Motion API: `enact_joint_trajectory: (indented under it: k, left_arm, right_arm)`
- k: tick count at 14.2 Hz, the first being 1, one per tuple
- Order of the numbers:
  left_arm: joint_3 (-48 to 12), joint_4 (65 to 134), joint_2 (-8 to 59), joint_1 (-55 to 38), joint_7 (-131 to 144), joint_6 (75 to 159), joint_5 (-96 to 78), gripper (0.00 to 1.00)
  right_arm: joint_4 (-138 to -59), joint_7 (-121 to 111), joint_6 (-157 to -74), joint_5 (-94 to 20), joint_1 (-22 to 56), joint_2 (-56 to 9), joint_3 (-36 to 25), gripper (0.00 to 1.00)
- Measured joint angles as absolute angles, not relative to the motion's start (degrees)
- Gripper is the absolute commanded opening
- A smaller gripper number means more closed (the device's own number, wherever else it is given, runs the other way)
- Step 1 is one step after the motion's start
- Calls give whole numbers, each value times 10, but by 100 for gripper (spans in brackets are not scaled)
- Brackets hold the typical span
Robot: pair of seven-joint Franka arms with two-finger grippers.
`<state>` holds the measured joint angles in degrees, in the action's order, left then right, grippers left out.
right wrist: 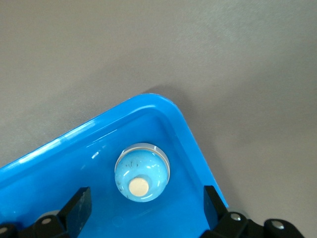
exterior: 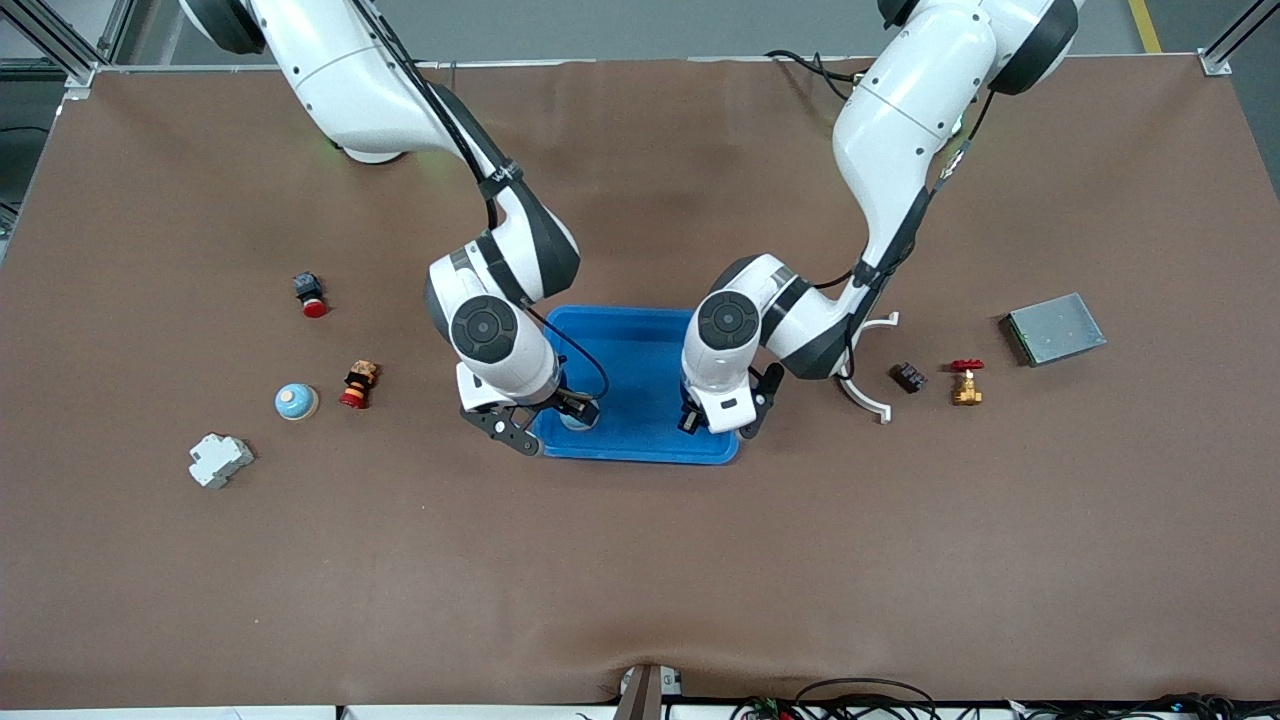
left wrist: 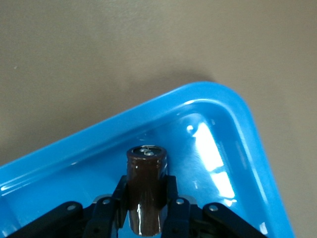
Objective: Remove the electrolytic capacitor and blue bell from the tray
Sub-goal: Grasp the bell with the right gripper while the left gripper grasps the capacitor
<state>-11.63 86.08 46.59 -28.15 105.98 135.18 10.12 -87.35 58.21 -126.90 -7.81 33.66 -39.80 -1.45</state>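
A blue tray lies mid-table. A light blue bell with a cream button stands in the tray's corner nearest the front camera at the right arm's end; it also shows in the front view. My right gripper is open, one finger on each side of the bell and apart from it, low over that corner. My left gripper is shut on a dark brown cylindrical capacitor, over the tray's near corner at the left arm's end.
Toward the right arm's end lie a second blue bell, a red-capped button, a small red-and-brown part and a white breaker. Toward the left arm's end lie a white curved bracket, a dark block, a brass valve and a grey box.
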Motion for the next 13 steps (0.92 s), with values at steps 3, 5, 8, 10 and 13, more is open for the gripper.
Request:
enact_joint_trajectory:
  k: [3, 5, 8, 10, 13]
  left_arm:
    - [-114, 853, 446, -277, 1060, 1332, 102, 0]
    - [-113, 854, 430, -267, 1060, 1315, 102, 0]
    - [-111, 855, 418, -257, 1058, 1268, 113, 0]
    - [-111, 854, 398, -242, 1046, 1244, 119, 0]
    - [-111, 854, 358, -209, 988, 1178, 119, 0]
  right_arm:
    - [-872, 594, -1288, -78, 346, -417, -14, 100]
    - [-871, 599, -1295, -78, 352, -427, -15, 100]
    - [-869, 601, -1300, -78, 355, -438, -15, 100]
    - [-868, 601, -1307, -78, 355, -444, -15, 100]
    - [-867, 601, -1316, -78, 355, -454, -16, 100]
